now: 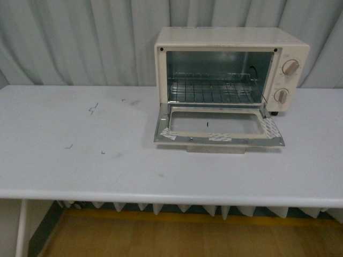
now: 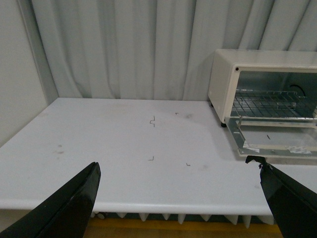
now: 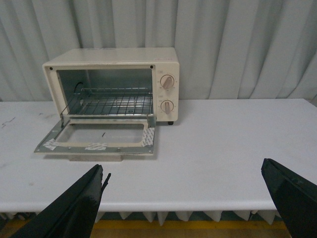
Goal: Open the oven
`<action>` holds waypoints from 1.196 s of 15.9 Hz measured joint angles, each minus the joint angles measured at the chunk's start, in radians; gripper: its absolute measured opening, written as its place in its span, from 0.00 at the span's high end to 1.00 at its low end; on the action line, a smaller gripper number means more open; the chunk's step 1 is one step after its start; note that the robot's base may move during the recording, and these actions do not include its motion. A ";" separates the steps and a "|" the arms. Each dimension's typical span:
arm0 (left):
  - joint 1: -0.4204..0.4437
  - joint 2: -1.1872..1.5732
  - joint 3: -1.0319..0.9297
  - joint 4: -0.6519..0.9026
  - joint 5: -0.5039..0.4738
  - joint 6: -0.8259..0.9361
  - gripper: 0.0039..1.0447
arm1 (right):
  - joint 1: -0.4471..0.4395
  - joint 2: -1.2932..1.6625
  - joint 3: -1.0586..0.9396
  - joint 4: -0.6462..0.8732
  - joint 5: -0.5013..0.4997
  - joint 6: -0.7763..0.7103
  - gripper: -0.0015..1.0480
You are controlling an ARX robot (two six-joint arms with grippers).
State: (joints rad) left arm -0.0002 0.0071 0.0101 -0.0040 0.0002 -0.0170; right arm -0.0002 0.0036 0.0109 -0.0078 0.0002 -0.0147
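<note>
On a white desk (image 1: 80, 160) the oven (image 1: 230, 69) has its door (image 1: 217, 126) folded fully down, task apparently done; both end effectors (image 2: 178, 198) (image 3: 183, 198) spread, empty.

The oven (image 1: 231, 69) sits on the far right part of the white table (image 1: 80, 160), close to the grey curtain (image 1: 75, 37) behind it. Its door (image 1: 218, 127) is folded fully down and lies flat towards the camera, glass window up, with strips of tape at its corners and front edge. The handle (image 1: 217, 148) shows just beneath the door's front edge. Inside, a wire rack (image 1: 214, 88) spans the cavity. 2 round knobs (image 1: 290, 67) stand one above the other on the right panel. Small dark marks (image 1: 93, 108) dot the tabletop to the left. Neither arm appears.
</note>
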 joint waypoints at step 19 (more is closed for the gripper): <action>0.000 0.000 0.000 0.003 0.000 0.000 0.06 | 0.000 -0.001 0.000 0.006 0.000 0.000 0.06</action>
State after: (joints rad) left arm -0.0002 0.0071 0.0101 -0.0013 -0.0002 -0.0170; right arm -0.0002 0.0025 0.0109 -0.0017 -0.0002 -0.0147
